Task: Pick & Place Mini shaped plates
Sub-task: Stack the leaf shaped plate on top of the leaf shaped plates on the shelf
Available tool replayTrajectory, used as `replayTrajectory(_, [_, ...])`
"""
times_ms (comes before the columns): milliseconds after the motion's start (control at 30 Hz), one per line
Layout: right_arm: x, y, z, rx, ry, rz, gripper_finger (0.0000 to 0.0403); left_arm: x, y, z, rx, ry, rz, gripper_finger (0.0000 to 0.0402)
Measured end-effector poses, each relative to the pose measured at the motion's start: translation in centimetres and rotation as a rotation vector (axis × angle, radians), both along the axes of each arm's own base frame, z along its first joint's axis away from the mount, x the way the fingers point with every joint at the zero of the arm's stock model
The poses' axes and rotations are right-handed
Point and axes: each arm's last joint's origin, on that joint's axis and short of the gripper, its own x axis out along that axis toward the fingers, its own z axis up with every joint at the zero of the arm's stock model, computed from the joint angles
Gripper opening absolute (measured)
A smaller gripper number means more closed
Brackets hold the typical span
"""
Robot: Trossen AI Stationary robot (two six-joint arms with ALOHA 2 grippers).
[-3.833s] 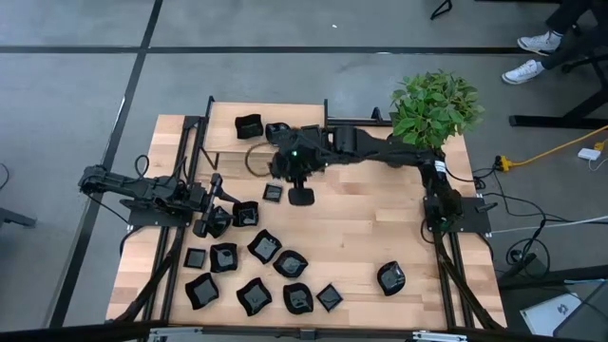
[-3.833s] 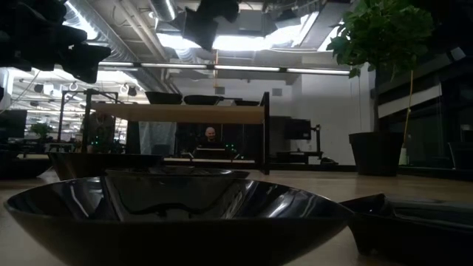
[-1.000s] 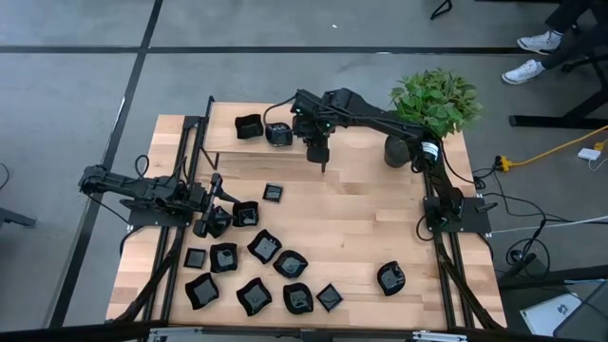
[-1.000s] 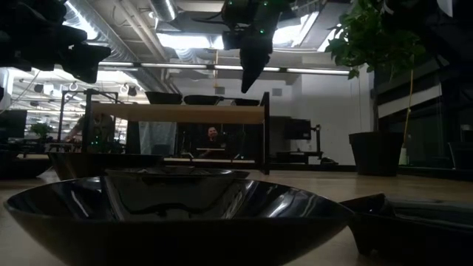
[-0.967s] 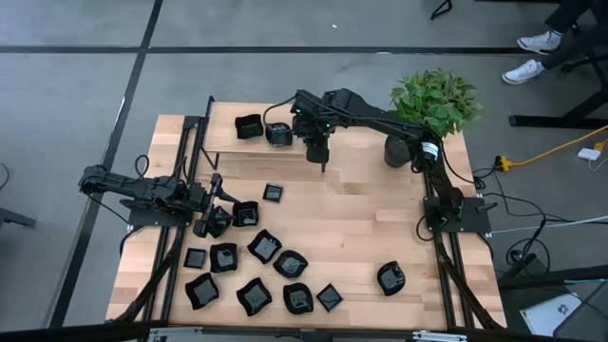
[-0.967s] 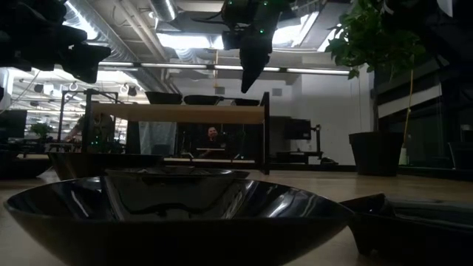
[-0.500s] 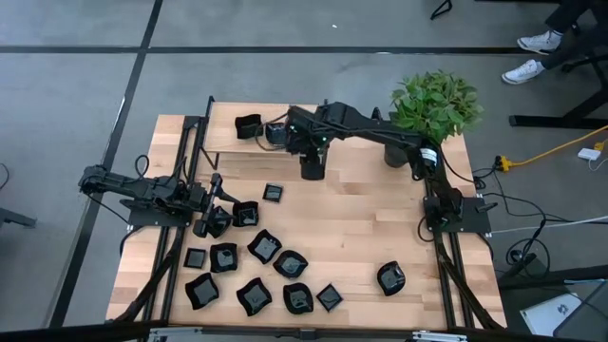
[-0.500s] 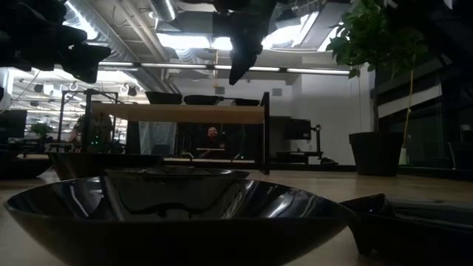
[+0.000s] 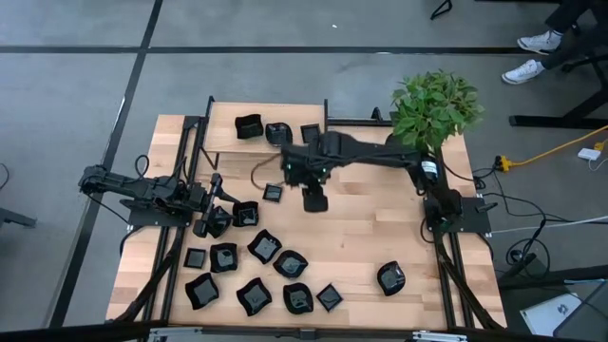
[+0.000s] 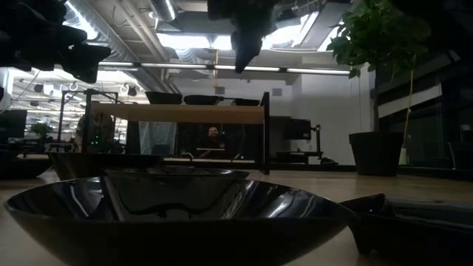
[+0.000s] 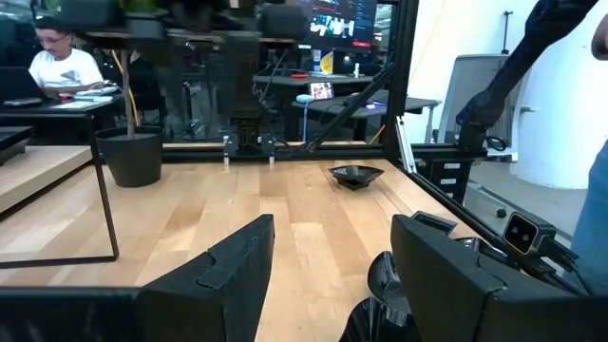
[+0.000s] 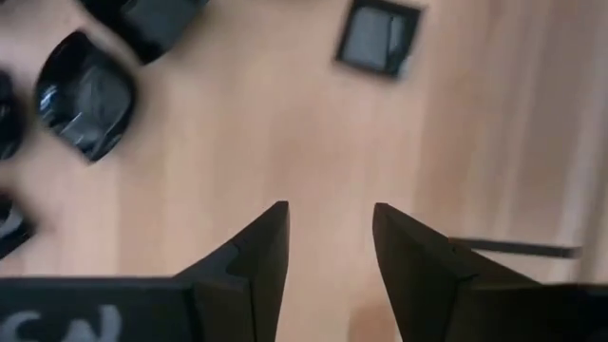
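Note:
Several glossy black mini shaped plates (image 9: 256,275) lie in a cluster on the wooden table near its front left corner. One small square plate (image 9: 273,192) lies alone near the middle, and another (image 9: 390,277) sits at the near right. Three more plates (image 9: 277,131) rest on the raised shelf at the far edge. My right gripper (image 9: 313,199) hangs open high above bare wood at the table's middle, pointing steeply down, with the small square plate (image 12: 380,38) beyond its fingertips. My left gripper (image 9: 211,223) waits open and level at the left edge beside a plate (image 9: 245,214).
A potted plant (image 9: 432,109) stands at the far right corner. The low wooden shelf with a black metal frame (image 9: 266,147) runs along the far edge. Bare wood lies across the table's middle and right half. A person sits at a desk beyond the table (image 11: 62,66).
My right gripper has swung from above the far shelf toward the table's near edge and a little to the right, to above the middle of the table. It has tipped further downward and opened part way. A small square plate has been put on the shelf.

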Motion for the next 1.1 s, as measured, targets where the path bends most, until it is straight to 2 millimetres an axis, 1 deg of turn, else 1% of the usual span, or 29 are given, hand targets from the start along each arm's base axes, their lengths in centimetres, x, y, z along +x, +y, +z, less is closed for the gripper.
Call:
replayTrajectory(133, [-0.7,2.5,0.2,0.003,0.052,0.053,0.0154,0.0,0.0,0.0,0.0,0.001,0.0,0.0208])
replayTrajectory(300, [-2.3,5.0,1.4,-0.001,0.091,0.121,0.0154,0.0,0.0,0.0,0.0,0.0,-0.001,0.0208])
replayTrajectory(567, [-3.8,7.8,3.2,-0.001,0.042,0.194,0.0154,0.0,0.0,0.0,0.0,0.0,0.001,0.0208])
replayTrajectory(733, [-4.1,9.2,3.3,-0.003,0.04,0.236,0.0154,0.0,0.0,0.0,0.0,0.001,0.0,0.0207])
replayTrajectory(800, [-4.2,9.7,2.4,-0.014,0.075,0.277,0.0154,0.0,0.0,0.0,0.0,0.001,0.0,0.0208])
replayTrajectory(967, [-4.9,11.0,-1.1,-0.044,0.224,0.407,0.0154,0.0,0.0,0.0,0.0,0.001,0.0,0.0208])
replayTrajectory(1100, [-6.6,11.5,-2.3,-0.018,0.281,0.488,0.0154,0.0,0.0,0.0,0.0,0.001,0.0,0.0208])
